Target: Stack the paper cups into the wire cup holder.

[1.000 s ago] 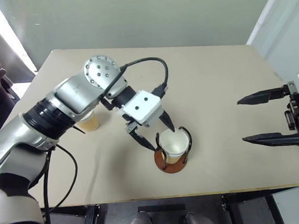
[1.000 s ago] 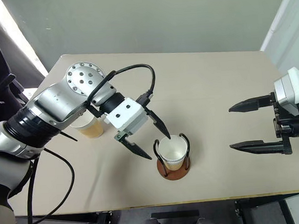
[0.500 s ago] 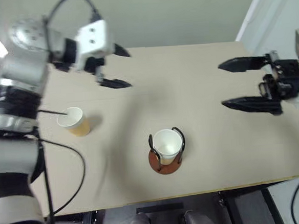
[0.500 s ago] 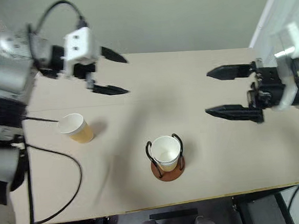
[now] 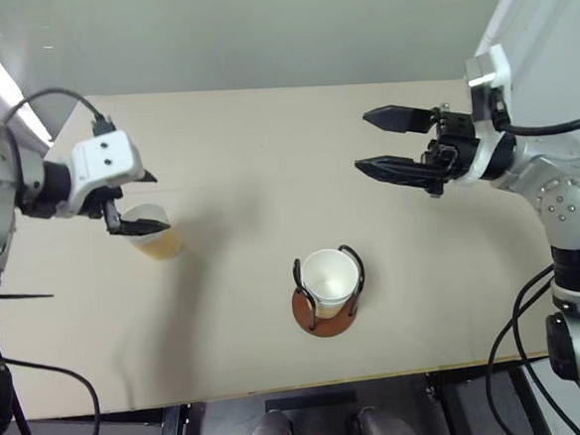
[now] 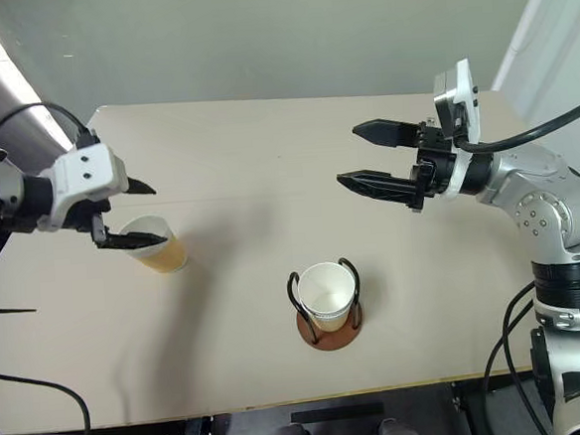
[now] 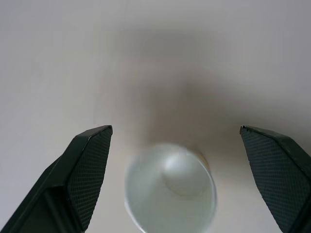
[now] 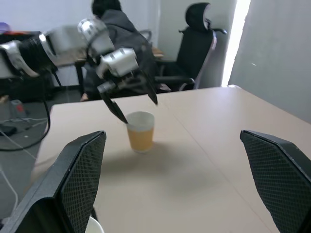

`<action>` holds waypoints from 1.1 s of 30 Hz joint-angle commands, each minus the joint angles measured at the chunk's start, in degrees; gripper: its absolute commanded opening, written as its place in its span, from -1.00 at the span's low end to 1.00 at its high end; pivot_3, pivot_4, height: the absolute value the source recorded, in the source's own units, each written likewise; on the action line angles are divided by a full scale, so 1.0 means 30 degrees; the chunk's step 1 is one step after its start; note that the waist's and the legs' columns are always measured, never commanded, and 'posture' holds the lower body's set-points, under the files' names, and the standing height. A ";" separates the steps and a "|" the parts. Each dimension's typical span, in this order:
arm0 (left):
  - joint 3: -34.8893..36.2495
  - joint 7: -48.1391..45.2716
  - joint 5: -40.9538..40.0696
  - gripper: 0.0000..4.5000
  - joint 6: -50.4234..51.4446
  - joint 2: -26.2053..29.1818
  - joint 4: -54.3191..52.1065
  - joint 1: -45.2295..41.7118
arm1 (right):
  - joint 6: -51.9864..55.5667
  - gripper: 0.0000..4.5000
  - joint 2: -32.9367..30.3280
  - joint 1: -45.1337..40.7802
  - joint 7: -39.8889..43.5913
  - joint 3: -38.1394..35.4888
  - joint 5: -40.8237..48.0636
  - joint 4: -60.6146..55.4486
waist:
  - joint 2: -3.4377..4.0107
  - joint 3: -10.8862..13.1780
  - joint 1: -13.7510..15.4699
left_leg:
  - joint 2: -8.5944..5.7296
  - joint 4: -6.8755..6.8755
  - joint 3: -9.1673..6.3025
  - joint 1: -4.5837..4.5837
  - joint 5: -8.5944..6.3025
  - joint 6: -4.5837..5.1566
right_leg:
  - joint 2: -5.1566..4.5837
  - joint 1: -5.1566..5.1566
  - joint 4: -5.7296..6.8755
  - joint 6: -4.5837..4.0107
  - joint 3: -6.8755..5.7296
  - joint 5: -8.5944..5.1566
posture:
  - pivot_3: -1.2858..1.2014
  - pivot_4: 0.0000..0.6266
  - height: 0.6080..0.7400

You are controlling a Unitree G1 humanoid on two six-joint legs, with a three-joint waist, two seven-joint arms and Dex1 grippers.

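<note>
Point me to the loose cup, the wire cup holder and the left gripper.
loose paper cup (image 6: 163, 248), right eye view, on its tan outer wall.
wire cup holder (image 6: 329, 334), right eye view, on the reddish-brown disc base.
left gripper (image 6: 133, 212), right eye view, midway between its fingertips, above the loose cup.

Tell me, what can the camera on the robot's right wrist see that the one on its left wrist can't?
The right wrist view alone takes in the room: a seated person, an office chair, the whole open left hand poised above the loose paper cup, plus its own right hand's fingers. The left wrist view alone looks straight down into that cup's white inside, framed by the left hand's fingers. Both share the cup and the tan table.
</note>
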 commanded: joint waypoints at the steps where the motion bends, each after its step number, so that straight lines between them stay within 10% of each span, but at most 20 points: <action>1: 0.1366 0.0742 0.0512 1.00 0.0687 0.0925 -0.1446 0.0883 | 0.0476 1.00 -0.0259 -0.0230 0.0814 -0.0548 0.1096 -0.1088 | 0.0000 0.0000 -0.0046 | -0.0001 -0.0001 0.0003 0.0000 0.0000 0.0000 | 0.0000 -0.0001 -0.0004 -0.0001 0.0000 0.0000 | 0.03 -0.52 1.00; 30: 0.1538 0.2411 0.3013 1.00 0.2055 0.0225 -0.2405 0.3660 | -0.3058 1.00 0.3086 0.0312 -0.1507 0.2799 -0.5441 0.0250 | -0.0011 -0.0007 -0.0244 | 0.0010 -0.0022 0.0008 0.0054 0.0022 -0.0037 | -0.0010 -0.0058 0.0151 -0.0085 -0.0001 0.0008 | 0.03 -0.52 1.00; 33: 0.1355 0.2458 0.3305 0.75 0.1991 -0.0092 -0.2113 0.3492 | -0.2993 1.00 0.3219 0.0337 -0.1533 0.2729 -0.5434 0.0180 | -0.0011 -0.0007 -0.0245 | 0.0009 -0.0022 0.0008 0.0055 0.0022 -0.0039 | -0.0011 -0.0057 0.0149 -0.0086 -0.0001 0.0007 | 0.03 -0.52 1.00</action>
